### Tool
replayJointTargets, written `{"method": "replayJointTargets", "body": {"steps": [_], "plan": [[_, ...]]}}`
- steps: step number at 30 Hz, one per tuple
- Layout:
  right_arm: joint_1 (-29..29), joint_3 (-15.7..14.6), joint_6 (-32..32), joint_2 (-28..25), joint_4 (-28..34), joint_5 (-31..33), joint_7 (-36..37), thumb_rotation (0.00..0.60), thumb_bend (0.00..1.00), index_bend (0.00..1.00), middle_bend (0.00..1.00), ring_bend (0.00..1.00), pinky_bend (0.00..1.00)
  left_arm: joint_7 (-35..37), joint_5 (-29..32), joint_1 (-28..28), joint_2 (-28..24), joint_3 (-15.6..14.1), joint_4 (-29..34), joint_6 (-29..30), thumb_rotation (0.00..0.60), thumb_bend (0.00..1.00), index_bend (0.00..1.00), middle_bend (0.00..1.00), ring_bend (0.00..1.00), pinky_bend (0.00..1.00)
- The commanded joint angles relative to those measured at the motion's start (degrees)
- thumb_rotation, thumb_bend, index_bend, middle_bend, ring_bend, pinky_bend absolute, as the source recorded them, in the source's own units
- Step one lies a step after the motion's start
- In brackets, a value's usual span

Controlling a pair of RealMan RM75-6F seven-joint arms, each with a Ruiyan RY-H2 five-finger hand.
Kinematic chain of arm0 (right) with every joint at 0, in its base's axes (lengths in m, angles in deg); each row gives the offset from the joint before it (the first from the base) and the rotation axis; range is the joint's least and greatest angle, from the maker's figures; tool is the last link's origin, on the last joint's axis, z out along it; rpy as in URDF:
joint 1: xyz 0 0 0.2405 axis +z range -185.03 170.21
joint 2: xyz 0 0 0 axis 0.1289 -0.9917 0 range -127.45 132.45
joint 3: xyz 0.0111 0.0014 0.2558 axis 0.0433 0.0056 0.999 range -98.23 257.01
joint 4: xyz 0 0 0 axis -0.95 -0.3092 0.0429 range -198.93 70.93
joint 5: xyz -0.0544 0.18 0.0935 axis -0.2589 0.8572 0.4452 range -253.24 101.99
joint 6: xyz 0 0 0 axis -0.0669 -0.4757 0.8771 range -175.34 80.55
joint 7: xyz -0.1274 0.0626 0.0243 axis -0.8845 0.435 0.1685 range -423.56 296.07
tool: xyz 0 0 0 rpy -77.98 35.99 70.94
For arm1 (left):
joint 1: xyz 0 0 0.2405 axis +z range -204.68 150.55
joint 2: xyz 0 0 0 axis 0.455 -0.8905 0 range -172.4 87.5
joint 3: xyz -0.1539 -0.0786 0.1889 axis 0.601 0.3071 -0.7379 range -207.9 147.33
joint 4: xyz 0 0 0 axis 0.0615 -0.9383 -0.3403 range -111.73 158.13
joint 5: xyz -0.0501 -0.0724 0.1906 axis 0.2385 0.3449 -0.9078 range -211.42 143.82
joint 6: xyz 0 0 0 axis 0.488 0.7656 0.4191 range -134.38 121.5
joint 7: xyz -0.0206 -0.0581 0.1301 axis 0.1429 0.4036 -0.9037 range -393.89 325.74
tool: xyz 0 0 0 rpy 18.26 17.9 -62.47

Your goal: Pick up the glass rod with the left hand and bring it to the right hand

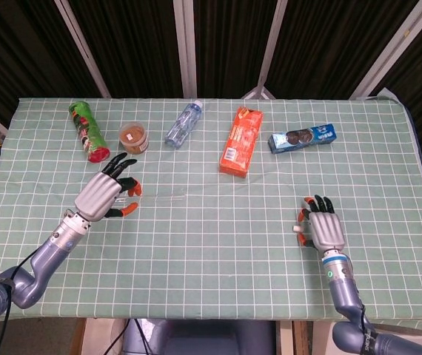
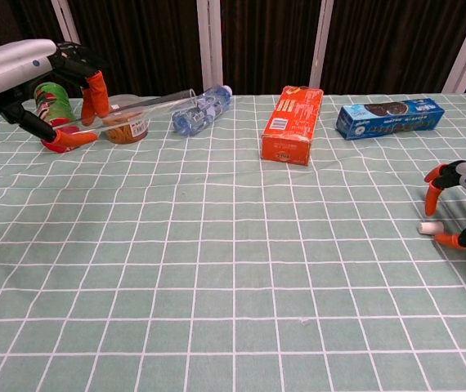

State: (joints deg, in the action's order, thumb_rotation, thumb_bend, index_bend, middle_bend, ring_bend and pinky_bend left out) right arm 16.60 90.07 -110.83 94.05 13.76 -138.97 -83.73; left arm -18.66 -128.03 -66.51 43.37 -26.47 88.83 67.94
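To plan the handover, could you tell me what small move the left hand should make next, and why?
Probably carry the glass rod rightward: the left hand already holds it above the table, while the right hand waits far across, fingers spread beside a small white piece.

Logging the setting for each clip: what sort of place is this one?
Probably a lab or test bench, not a home: a table under a green checked cloth, dark curtain panels behind, and staged snacks such as a cookie pack and orange box.

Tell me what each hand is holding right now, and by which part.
The left hand pinches the glass rod near one end between its fingers. The right hand holds nothing.
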Motion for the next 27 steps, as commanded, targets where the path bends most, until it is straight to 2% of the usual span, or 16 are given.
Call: {"method": "replayJointTargets", "body": {"steps": [1, 21, 27], "plan": [[0.1, 0.0, 0.0, 0.2, -0.3, 0.2, -0.2, 0.6, 0.31, 0.5, 0.18, 0.04, 0.0, 0.0, 0.1, 0.0, 0.0, 0.0, 0.0, 0.0, 0.6, 0.71, 0.56, 0.62, 0.12, 0.0], [0.6, -0.4, 0.2, 0.4, -0.9, 0.8, -0.5, 0.6, 0.31, 0.53, 0.19, 0.04, 0.0, 0.0, 0.1, 0.2, 0.2, -0.2, -0.3, 0.0, 0.6, 0.71, 0.56, 0.62, 0.12, 0.0], [0.8, -0.4, 0.1, 0.5, -1.0, 0.8, -0.8, 0.6, 0.37, 0.55, 0.2, 0.05, 0.0, 0.5, 0.2, 0.2, 0.5, -0.1, -0.9, -0.1, 0.6, 0.71, 0.56, 0.62, 0.12, 0.0]]}}
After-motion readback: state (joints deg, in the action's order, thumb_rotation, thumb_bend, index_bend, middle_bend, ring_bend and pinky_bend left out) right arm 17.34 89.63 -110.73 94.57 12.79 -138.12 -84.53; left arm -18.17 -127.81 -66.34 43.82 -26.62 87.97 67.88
